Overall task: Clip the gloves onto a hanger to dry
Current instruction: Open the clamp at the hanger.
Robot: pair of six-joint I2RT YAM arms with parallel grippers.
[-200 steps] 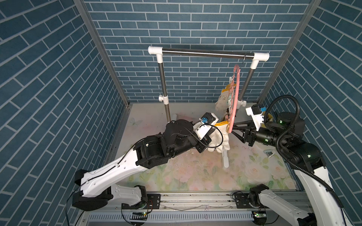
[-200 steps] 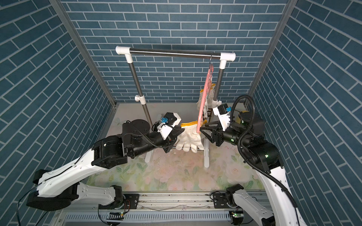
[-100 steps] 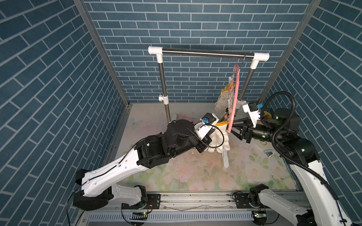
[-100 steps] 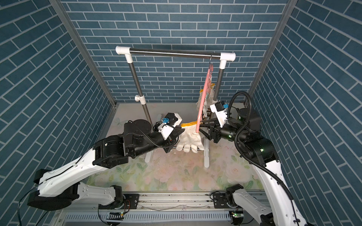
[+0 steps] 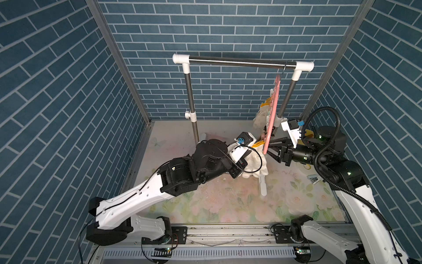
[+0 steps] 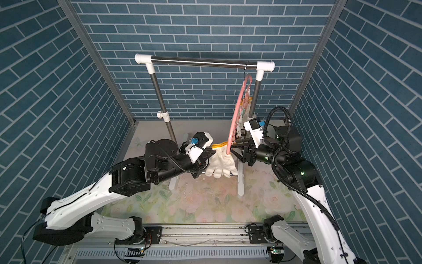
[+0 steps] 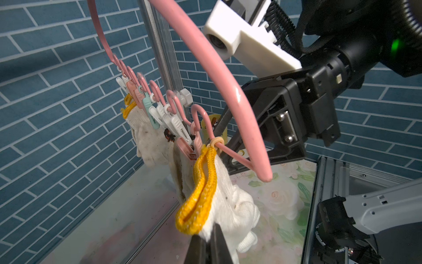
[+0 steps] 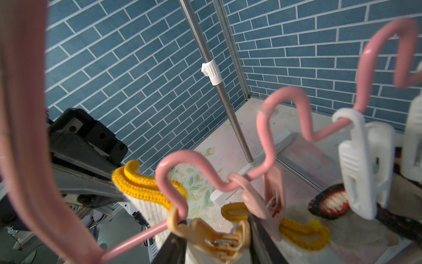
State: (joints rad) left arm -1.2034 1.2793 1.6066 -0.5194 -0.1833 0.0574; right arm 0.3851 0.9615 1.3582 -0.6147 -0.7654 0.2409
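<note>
Two tools at hanger (image 7: 237,98) tip: your left tool (image 7: 209,230) clamped on glove (image 7: 226,194); right tool (image 8: 214,228) part-open astride beige clip (image 8: 205,235), grip unclear.

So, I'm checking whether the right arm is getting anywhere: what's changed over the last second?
The right gripper has moved in toward the lower end of the pink hanger. Its jaws straddle the beige clip there, but whether they squeeze it is unclear. The left gripper stays shut on the white glove, with the cuff up near that clip. The hanger still hangs but has turned a little.
</note>
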